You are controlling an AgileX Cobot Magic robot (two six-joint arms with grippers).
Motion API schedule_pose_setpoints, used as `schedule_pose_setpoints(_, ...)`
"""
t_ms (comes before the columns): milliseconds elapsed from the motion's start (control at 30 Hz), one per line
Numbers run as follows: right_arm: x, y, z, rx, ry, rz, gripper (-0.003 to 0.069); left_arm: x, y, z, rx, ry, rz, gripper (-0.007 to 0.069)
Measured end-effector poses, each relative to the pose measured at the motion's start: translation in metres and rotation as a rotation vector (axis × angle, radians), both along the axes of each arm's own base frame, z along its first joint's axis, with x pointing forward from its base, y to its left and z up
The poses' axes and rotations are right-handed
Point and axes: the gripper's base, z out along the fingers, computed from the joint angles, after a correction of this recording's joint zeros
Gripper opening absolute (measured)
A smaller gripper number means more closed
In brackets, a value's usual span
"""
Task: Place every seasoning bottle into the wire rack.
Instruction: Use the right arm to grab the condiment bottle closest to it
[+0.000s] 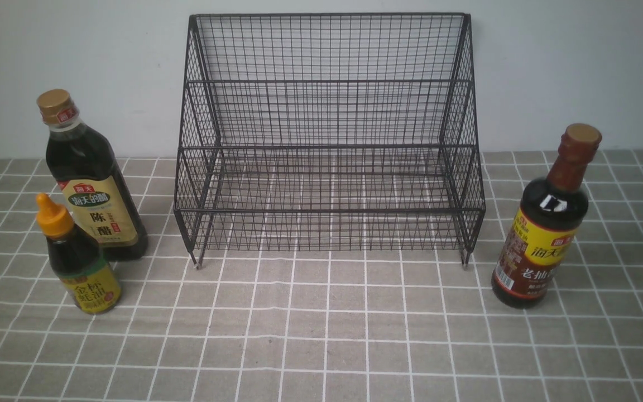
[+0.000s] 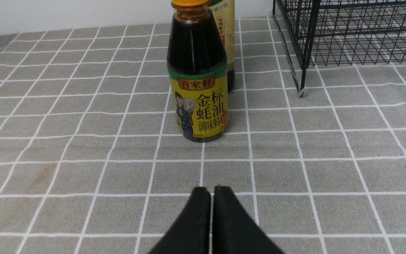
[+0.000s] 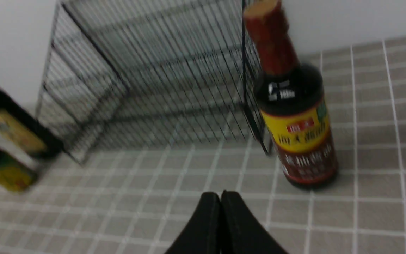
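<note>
- Above the near edge of the grey white-gridded tablecloth [image 2: 83,176], the left gripper [image 2: 211,192] has its black jaws pressed together.
- Just ahead stands the small orange-nozzled yellow-green-labelled bottle [image 2: 198,88], with the tall gold-capped beige-labelled bottle [image 1: 91,190] close behind, toward the left edge.
- The right gripper [image 3: 220,195], likewise pressed together, faces the tall brown-necked yellow-red-labelled bottle [image 3: 296,120], toward the right edge.
- The black wire-mesh two-tier rack [image 1: 327,111] sits mid back edge, between the bottles.

Item 1: tablecloth [image 1: 321,335]. Grey-beige fabric printed with a grid of thin white lines forming squares. It covers the whole work surface and lies flat, the lines wavering slightly in places. A faint brownish smudge [image 2: 42,173] marks one square in the left wrist view.

Item 2: wall [image 1: 76,56]. Plain, pale, off-white. It stands upright behind the cloth and meets it along the far edge.
</note>
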Motion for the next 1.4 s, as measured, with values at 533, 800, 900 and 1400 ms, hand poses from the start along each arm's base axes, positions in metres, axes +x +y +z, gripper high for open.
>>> schedule_pose_setpoints(533,0.143,-0.01,0.08,-0.239,0.258,0.066,0.0035,0.0,0.0,0.0,0.0,0.0,0.0,-0.0007)
schedule_pose_setpoints(800,0.195,0.033,0.071,-0.385,0.238,0.165,0.0309,0.0,0.0,0.0,0.0,0.0,0.0,-0.0007)
schedule_pose_setpoints(900,0.206,0.041,0.063,-0.436,0.228,0.142,0.0416,0.0,0.0,0.0,0.0,0.0,0.0,-0.0007)
schedule_pose_setpoints(1400,0.242,0.048,0.01,-0.45,0.437,0.078,0.0517,0.0,0.0,0.0,0.0,0.0,0.0,-0.0007)
